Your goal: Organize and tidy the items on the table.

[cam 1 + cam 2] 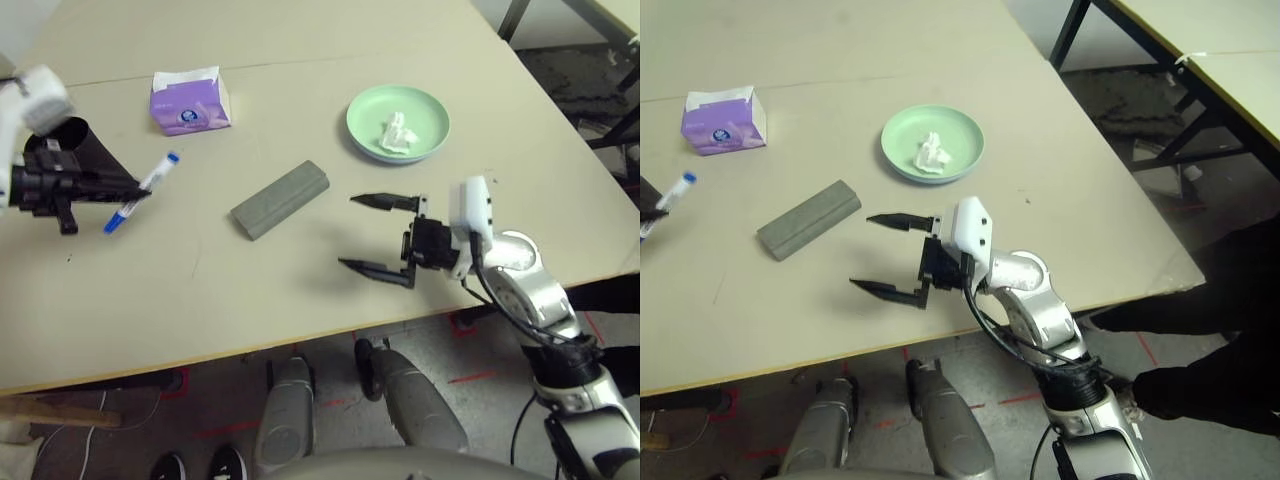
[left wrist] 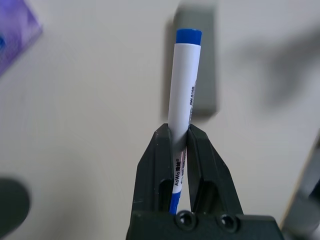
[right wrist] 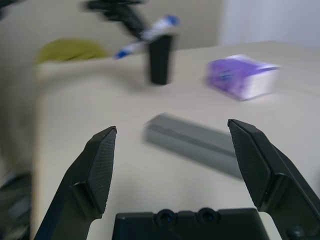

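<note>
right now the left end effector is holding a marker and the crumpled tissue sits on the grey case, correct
Not quite. The left end effector does hold the marker, but the crumpled tissue sits on the green plate, not on the grey case, which lies bare on the table. The left eye view shows it.

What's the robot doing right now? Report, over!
Left gripper shut on white marker pen with blue cap, lifted above table. Right gripper open, empty, near grey glasses case. Black cup below the pen. Nothing blocking.
</note>
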Motion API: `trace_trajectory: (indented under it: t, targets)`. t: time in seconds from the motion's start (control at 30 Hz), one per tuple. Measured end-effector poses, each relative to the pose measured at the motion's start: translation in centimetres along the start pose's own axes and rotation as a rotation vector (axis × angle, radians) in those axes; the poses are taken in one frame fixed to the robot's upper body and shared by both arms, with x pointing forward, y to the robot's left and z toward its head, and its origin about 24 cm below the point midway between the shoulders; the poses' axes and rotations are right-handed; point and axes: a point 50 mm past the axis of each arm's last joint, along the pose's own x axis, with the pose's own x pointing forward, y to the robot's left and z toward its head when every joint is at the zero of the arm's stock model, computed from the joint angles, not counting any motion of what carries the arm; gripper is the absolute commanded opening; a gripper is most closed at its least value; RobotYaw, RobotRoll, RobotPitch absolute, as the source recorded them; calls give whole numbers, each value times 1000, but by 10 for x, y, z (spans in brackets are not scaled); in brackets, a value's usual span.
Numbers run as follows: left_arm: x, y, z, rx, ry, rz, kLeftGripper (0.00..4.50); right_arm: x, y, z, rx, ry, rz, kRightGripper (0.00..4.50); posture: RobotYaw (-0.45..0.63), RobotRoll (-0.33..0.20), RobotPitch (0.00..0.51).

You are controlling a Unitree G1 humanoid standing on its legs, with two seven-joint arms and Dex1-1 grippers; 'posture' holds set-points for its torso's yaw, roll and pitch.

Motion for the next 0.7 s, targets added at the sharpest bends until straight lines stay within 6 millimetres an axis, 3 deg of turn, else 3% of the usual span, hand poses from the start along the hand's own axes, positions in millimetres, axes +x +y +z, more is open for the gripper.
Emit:
trace_trajectory:
  t: [0.13,0.5,0.6,0.7]
  targets:
    - [-6,-1,10,-40,-192,72,251,-1,-6,0,20,1,-84,4500,-56,0,259]
    - [-46,19,34,-19,-644,516,251,-3,0,-6,50,23,-91,4500,-32,0,268]
    - [-57,32,23,-27,-662,662,251,-3,0,-6,50,24,-85,4500,-35,0,270]
    - [-59,46,-2,-37,-597,803,251,-3,0,-6,48,27,-82,4500,-37,0,270]
